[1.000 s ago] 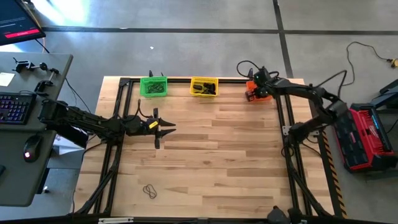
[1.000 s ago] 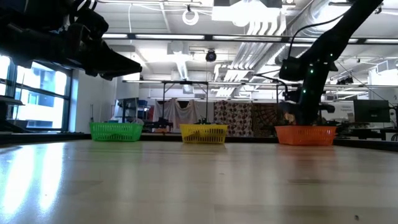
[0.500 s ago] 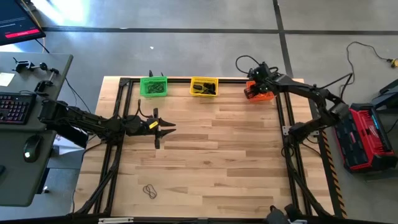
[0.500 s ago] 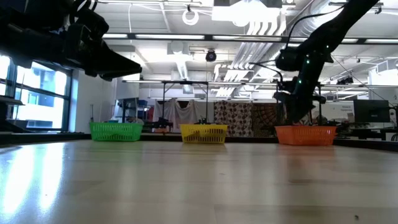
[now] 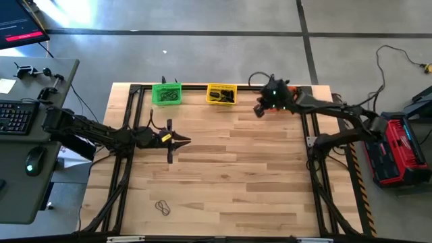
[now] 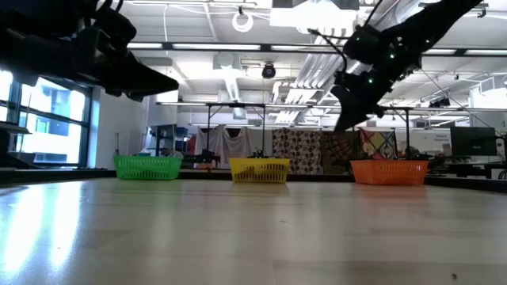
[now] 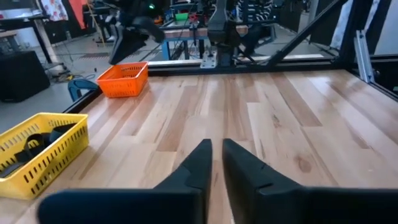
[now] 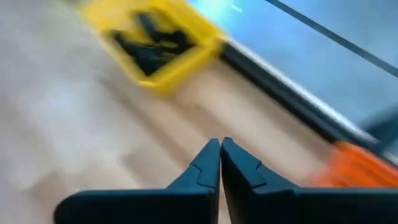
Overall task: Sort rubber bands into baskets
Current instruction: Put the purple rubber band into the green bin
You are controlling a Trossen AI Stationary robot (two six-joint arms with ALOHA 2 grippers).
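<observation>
In the high view the right arm hides most of the orange basket (image 5: pixel 289 88); the yellow basket (image 8: pixel 157 45) smears past the right wrist camera, its dark contents unreadable.
</observation>
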